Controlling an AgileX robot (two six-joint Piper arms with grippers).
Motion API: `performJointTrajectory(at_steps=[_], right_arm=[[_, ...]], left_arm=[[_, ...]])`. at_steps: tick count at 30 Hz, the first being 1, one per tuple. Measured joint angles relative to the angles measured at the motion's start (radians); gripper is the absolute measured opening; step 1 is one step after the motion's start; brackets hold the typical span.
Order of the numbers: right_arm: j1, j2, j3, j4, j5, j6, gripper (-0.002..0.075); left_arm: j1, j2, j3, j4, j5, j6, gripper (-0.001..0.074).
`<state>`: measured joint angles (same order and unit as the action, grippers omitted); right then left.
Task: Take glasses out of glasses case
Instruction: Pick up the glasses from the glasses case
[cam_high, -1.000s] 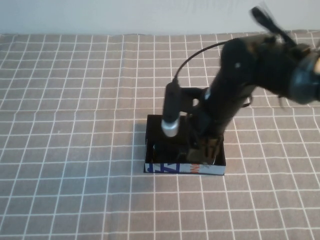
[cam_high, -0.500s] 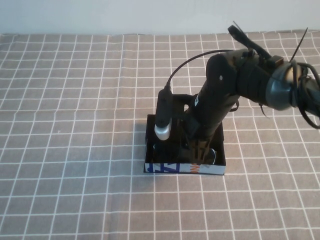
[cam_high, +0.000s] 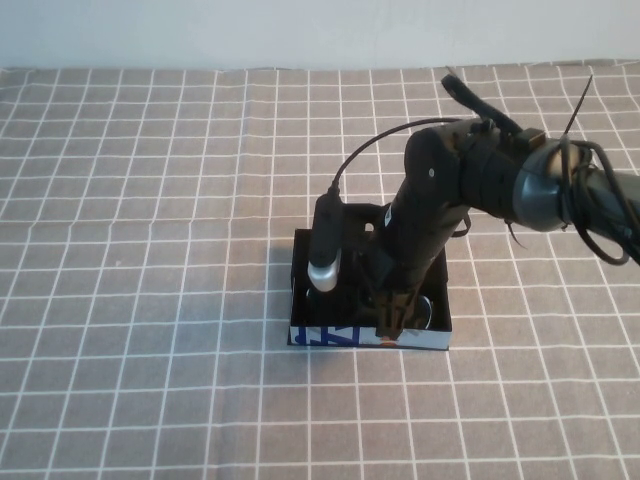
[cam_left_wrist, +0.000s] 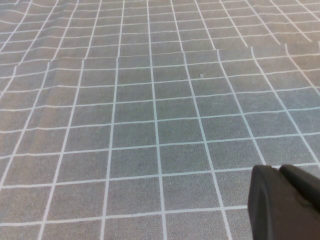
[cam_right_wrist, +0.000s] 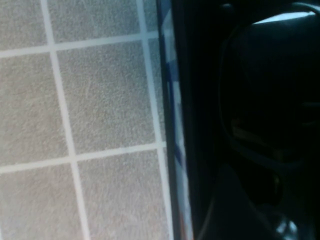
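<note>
The glasses case (cam_high: 345, 337) is a black open box with a white front side printed in blue and orange, lying on the checked cloth at the middle of the table. The black glasses (cam_high: 425, 312) lie inside it, mostly hidden by the arm. My right gripper (cam_high: 392, 322) reaches down into the case, close to its front wall. In the right wrist view a dark lens of the glasses (cam_right_wrist: 270, 85) fills the case beside the white front wall (cam_right_wrist: 172, 100). My left gripper (cam_left_wrist: 280, 172) is shut and empty over bare cloth, outside the high view.
A grey cloth with a white grid (cam_high: 150, 250) covers the whole table. A pale wall runs along the far edge. A black cylinder with a silver tip (cam_high: 324, 250) hangs from the right arm over the case's left part.
My right arm has swung left and lowered, bringing its gripper deeper into the case near the front wall. The case has stayed in place.
</note>
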<state>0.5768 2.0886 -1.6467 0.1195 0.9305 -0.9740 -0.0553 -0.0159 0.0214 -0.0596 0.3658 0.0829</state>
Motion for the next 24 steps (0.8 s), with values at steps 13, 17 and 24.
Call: performJointTrajectory(at_steps=[13,17,24], right_arm=[[-0.018,-0.012,-0.086,0.011,0.054,0.158,0.0043],[-0.03,-0.074,-0.143,0.011,0.142,0.256,0.0043],[-0.063,-0.192,-0.154,0.023,0.288,0.577,0.0043]], left_arm=[[0.0,0.0,0.0,0.0,0.0,0.0,-0.0005],[0.0,0.0,0.0,0.0,0.0,0.0,-0.0005],[0.0,0.0,0.0,0.0,0.0,0.0,-0.0005]])
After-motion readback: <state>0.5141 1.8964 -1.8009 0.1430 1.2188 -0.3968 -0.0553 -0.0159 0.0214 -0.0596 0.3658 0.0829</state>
